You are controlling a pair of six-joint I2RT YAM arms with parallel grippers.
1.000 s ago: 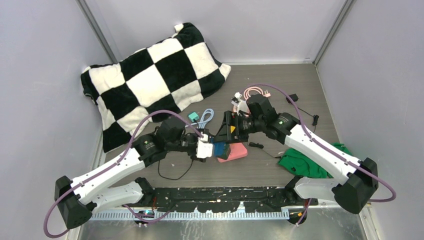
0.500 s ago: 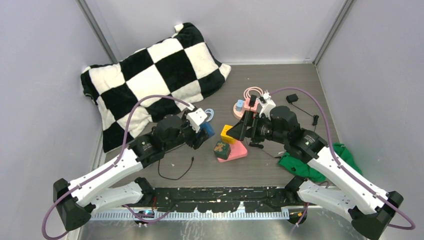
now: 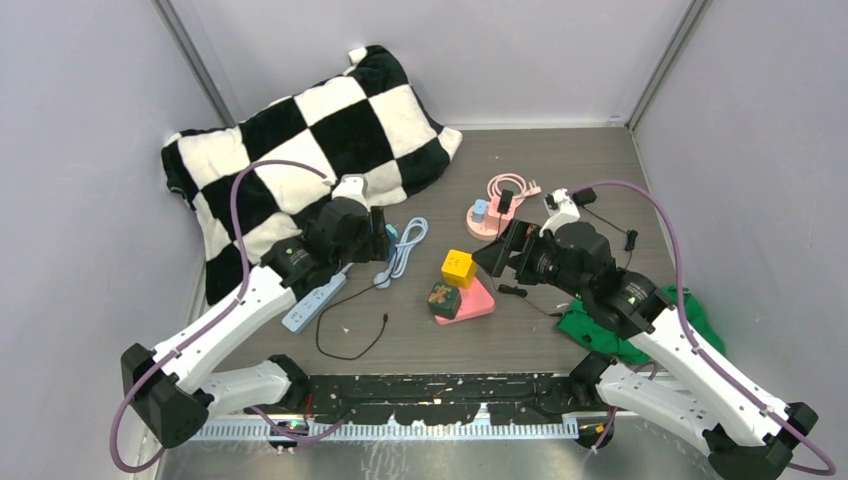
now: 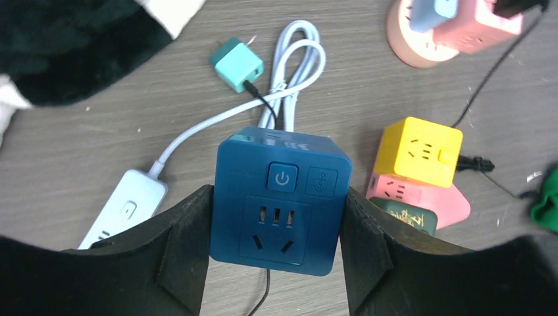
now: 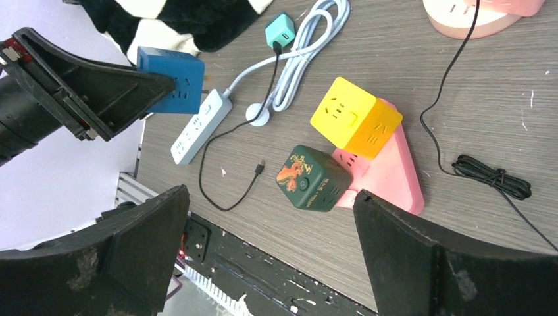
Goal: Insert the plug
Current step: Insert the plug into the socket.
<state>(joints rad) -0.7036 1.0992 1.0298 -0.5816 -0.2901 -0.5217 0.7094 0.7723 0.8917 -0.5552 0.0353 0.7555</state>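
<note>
Blue socket cube (image 4: 279, 224), power button showing, gripped in left pincer (image 4: 276, 197)

Pillow (image 3: 300, 140) back-L; power strip (image 3: 312, 304) just in front; coiled cable (image 3: 408, 245) R of strip; cube socket (image 3: 458, 267) centre, 2nd cube (image 3: 444, 299) just in front; cloth (image 3: 580, 325) front-R

Black-and-white checkered pillow (image 3: 300, 150), far left corner. Green cloth (image 3: 585, 328), crumpled at the right side. Centre: yellow cube socket (image 3: 458, 267) touching the far end of a pink wedge socket (image 3: 478, 303), with a dark green cube socket (image 3: 443, 299) against the wedge's left side. Pale blue power strip (image 3: 312, 301), lying flat to the left. Round pink socket (image 3: 478, 226), farther back.
</note>
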